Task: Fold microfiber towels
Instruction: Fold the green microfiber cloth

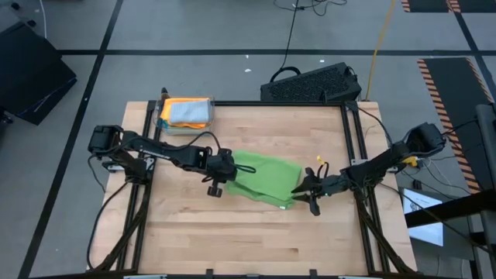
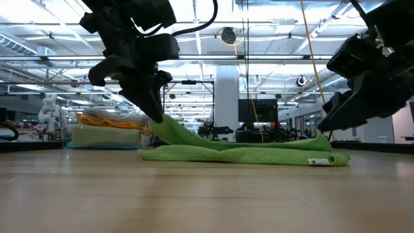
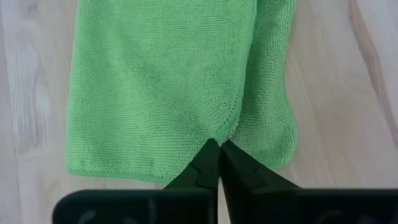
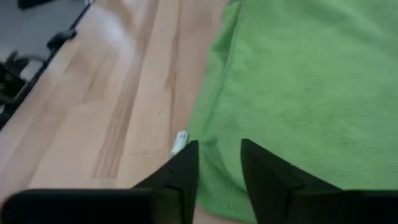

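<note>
Honestly, with the left gripper (image 3: 219,146) pinching a lifted edge of the soft bright green microfiber towel (image 1: 263,177) mid-table and the right gripper (image 4: 219,155) spread just off its far edge, any tug could drag the fold crooked.
</note>
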`<action>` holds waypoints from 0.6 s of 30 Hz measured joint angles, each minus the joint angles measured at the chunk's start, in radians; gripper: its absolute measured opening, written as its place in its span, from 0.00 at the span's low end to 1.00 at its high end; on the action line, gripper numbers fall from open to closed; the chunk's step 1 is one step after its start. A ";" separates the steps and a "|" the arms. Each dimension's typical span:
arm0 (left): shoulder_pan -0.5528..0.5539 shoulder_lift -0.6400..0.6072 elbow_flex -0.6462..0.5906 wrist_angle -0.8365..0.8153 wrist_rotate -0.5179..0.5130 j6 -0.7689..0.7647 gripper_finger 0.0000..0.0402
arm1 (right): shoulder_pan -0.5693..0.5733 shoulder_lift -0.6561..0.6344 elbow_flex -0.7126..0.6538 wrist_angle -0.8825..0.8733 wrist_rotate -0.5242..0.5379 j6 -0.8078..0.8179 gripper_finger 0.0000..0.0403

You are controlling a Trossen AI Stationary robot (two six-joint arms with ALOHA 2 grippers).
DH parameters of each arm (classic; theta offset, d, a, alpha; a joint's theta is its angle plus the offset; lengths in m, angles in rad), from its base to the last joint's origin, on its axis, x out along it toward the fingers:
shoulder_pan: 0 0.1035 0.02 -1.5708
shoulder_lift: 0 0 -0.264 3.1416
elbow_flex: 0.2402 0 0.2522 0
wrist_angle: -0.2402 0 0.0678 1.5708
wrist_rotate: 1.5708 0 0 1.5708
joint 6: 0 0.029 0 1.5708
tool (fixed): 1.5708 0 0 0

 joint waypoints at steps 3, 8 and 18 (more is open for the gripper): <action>0.000 0.000 0.000 0.000 0.000 -0.002 0.03 | 0.000 0.053 0.000 0.059 -0.029 -0.028 0.33; 0.000 0.000 0.000 0.000 0.001 -0.013 0.01 | -0.015 0.161 0.000 0.164 -0.043 -0.071 0.30; -0.020 -0.009 0.000 -0.003 -0.023 -0.014 0.02 | -0.025 0.208 0.012 0.251 -0.112 -0.104 0.02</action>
